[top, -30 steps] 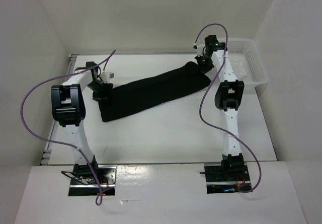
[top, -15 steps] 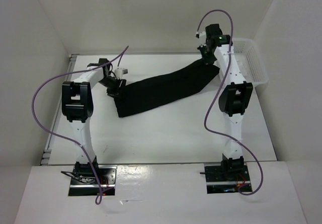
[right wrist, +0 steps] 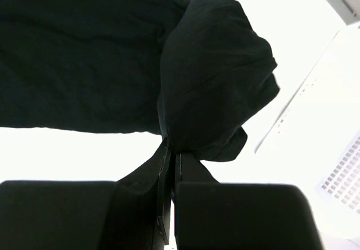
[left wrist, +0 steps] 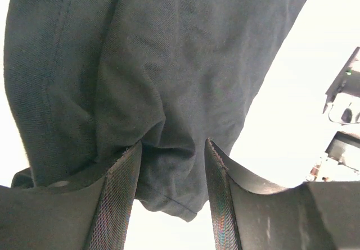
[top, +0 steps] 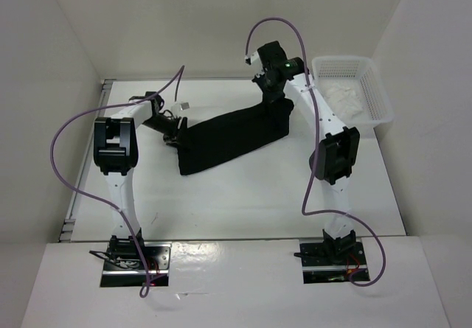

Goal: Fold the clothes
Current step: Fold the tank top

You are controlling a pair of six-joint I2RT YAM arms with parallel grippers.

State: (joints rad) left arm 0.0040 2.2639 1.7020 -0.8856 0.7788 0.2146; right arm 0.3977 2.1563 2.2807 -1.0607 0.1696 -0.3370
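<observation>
Pressed tight together, the right fingers [right wrist: 188, 174] pinch a bunched fold at the far right end of the black T-shirt [top: 228, 136], and a lump of cloth bulges just beyond their tips. The left fingers [left wrist: 121, 199] stand partly apart with the shirt's left end lying loose between them, not gripped. Between the two grippers the shirt runs as a long folded band across the middle of the table [top: 243, 195], slanting from near left to far right. At the far right corner sits a white mesh basket [top: 380, 99], apart from the shirt, with crumpled white fabric [top: 345, 99] lying inside it.
</observation>
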